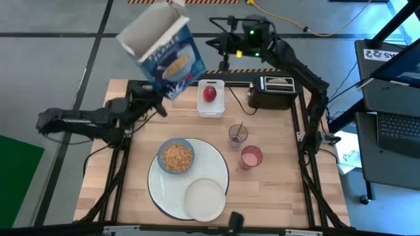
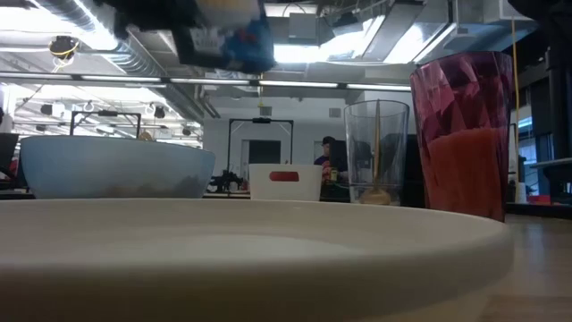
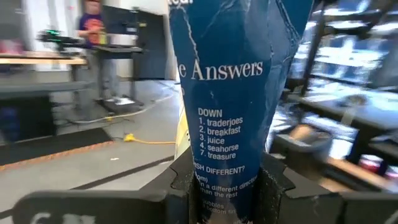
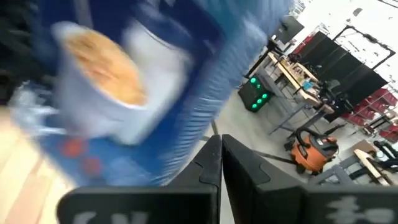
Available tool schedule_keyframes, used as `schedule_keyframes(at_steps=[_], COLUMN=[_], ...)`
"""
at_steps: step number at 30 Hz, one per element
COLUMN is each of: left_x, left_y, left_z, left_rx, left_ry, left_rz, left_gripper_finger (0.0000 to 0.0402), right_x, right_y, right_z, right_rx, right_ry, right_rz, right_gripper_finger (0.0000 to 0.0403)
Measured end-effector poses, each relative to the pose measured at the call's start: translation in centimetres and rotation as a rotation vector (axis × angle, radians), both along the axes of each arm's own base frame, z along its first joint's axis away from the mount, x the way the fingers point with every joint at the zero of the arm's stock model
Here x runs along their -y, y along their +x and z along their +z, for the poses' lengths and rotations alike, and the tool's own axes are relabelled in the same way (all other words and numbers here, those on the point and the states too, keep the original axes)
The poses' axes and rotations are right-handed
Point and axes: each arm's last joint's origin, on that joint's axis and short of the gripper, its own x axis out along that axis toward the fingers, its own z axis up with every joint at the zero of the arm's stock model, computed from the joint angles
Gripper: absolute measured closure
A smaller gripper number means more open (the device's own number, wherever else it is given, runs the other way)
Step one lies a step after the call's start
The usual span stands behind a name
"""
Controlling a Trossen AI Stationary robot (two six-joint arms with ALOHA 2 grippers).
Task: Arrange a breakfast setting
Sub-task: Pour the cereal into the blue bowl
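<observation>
My left gripper (image 1: 156, 99) is shut on a blue cereal box (image 1: 164, 49), held high over the table's far left with its open top flaps up; the box also shows in the low view (image 2: 234, 36). My right gripper (image 4: 221, 163) is shut and empty, raised beyond the table's far edge (image 1: 220, 43), facing the box. A blue bowl (image 1: 177, 156) with cereal sits on the big white plate (image 1: 213, 167), beside a small cream plate (image 1: 205, 198). The red apple (image 1: 209, 93) lies in the white tray (image 1: 211, 110). A wooden spoon (image 1: 239, 128) stands in the clear cup (image 1: 237, 136); the pink cup (image 1: 251, 157) holds pink drink. My left gripper pinches the cereal box by its lower end (image 3: 230, 180) between its two fingers (image 3: 184, 182), one on each broad face. The cardboard is dented in there. The box rises from the fingers, tilted, lifted clear of the table, open end up.
The black toaster (image 1: 272, 93) stands at the far right with a bread round in its slot (image 1: 279, 81). Bare wood lies at the table's left and right sides. A desk with a laptop (image 1: 394, 124) stands off the right edge.
</observation>
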Motion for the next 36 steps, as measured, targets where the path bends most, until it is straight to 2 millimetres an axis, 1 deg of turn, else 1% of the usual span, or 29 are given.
schedule_keyframes(at_steps=[4, 6, 9, 11, 14, 18, 21, 25, 28, 32, 36], left_x=[-3.5, -5.0, -6.6, -7.3, -8.2, -9.5, -10.2, -10.6, -10.9, -11.2, -11.4], left_y=[-0.5, -1.1, -2.0, -2.5, -3.2, -4.6, -5.6, -6.5, -7.2, -8.2, -9.0], left_z=[-2.1, -3.0, -4.1, -4.4, -4.8, -5.4, -5.7, -5.8, -5.8, -6.5, -6.8], left_rx=[-0.04, -0.022, 0.014, 0.011, -0.061, -0.122, -0.139, -0.145, -0.179, -0.204, -0.24], left_ry=[0.011, 0.021, 0.027, 0.026, 0.038, 0.009, -0.028, -0.03, -0.013, -0.073, -0.075], left_rz=[0.01, -0.036, -0.115, -0.163, -0.21, -0.163, -0.129, -0.149, -0.149, -0.149, -0.193], left_gripper_finger=[0.0316, 0.0316, 0.0316, 0.0316, 0.0316, 0.0316, 0.0316, 0.0316, 0.0316, 0.0316, 0.0316], right_x=[0.6, 0.7, 0.9, 1.1, 1.2, 1.5, 1.6, 2.1, 3.1, 4.6, 5.4], right_y=[-2.0, -2.8, -4.0, -4.6, -5.0, -5.3, -5.5, -5.4, -5.0, -3.4, -1.1], right_z=[0.8, 1.1, 1.5, 1.7, 1.6, 1.4, 0.8, -0.5, -1.9, -5.0, -7.8], right_rx=[-0.028, -0.037, -0.046, -0.054, -0.067, -0.079, -0.12, -0.171, -0.182, -0.171, -0.039], right_ry=[-0.028, -0.027, -0.031, -0.037, -0.031, 0.0, 0.039, 0.069, 0.123, 0.175, 0.171], right_rz=[-0.018, -0.003, 0.023, 0.035, 0.055, 0.112, 0.125, 0.123, 0.119, 0.125, 0.119], right_gripper_finger=[0.0389, 0.0389, 0.0389, 0.0389, 0.0389, 0.0389, 0.0389, 0.0389, 0.0389, 0.0389, 0.0389])
